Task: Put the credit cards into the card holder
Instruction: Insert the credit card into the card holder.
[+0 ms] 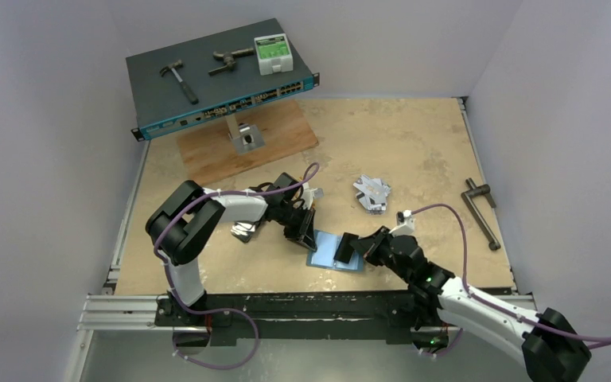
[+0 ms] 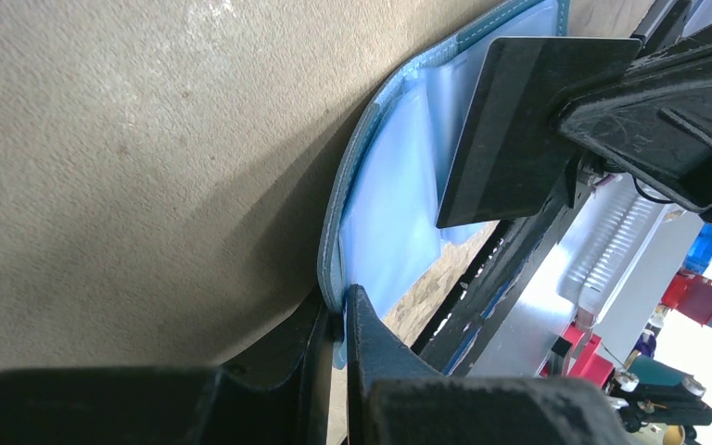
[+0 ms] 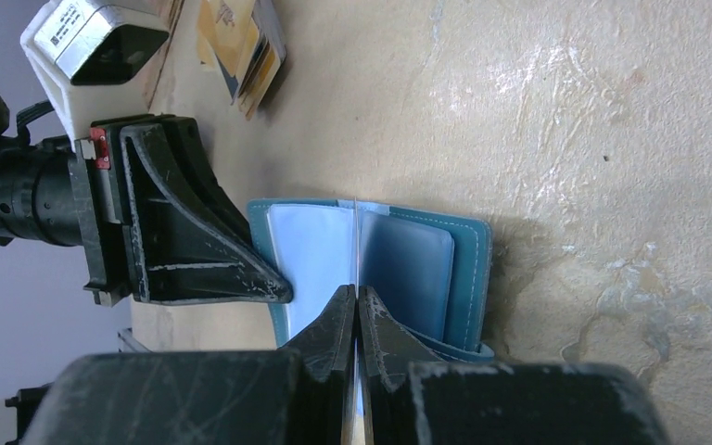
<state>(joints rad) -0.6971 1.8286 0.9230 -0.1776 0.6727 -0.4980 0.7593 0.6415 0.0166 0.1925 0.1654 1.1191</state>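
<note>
card holder (image 3: 471, 269): edge between left jaws | card (image 2: 510, 130): between right jaws

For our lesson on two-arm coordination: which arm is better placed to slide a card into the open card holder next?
Right. The right gripper is shut on a dark card held at the open card holder; the left gripper pinches the holder's edge, steadying it.

Stitched teal leatherette card holder (image 3: 473, 269), glossy clear plastic sleeves (image 3: 408, 269), matt black card (image 2: 510, 130), rough mottled tabletop (image 3: 612, 139).
</note>
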